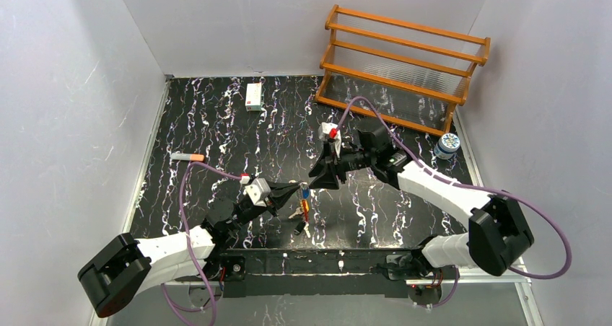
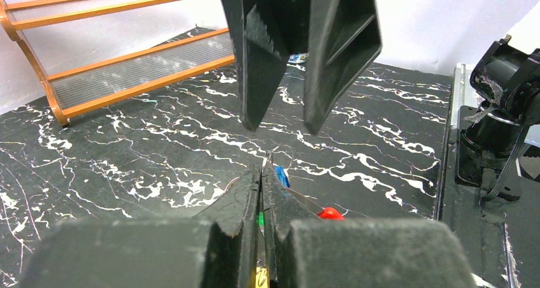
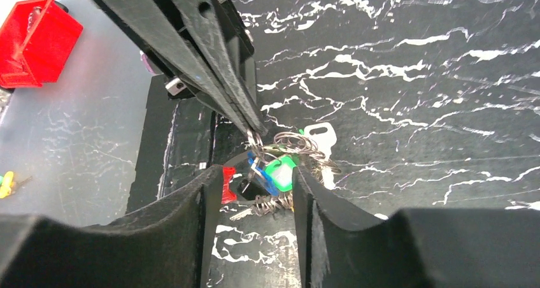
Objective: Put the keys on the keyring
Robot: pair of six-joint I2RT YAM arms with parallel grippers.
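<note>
Green and blue keys (image 3: 280, 172) dangle at keyring (image 3: 299, 144), wire pinched by left gripper (image 3: 250, 129); right gripper (image 3: 255, 173) spread, just far-right, tips short of them.

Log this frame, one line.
left gripper: shut on keyring | right gripper: open, fingers short of green tag and blue tag | threaded: cannot tell

White walls (image 1: 72, 88); black marbled tabletop (image 1: 216, 124); wooden rack (image 1: 411, 72).
</note>
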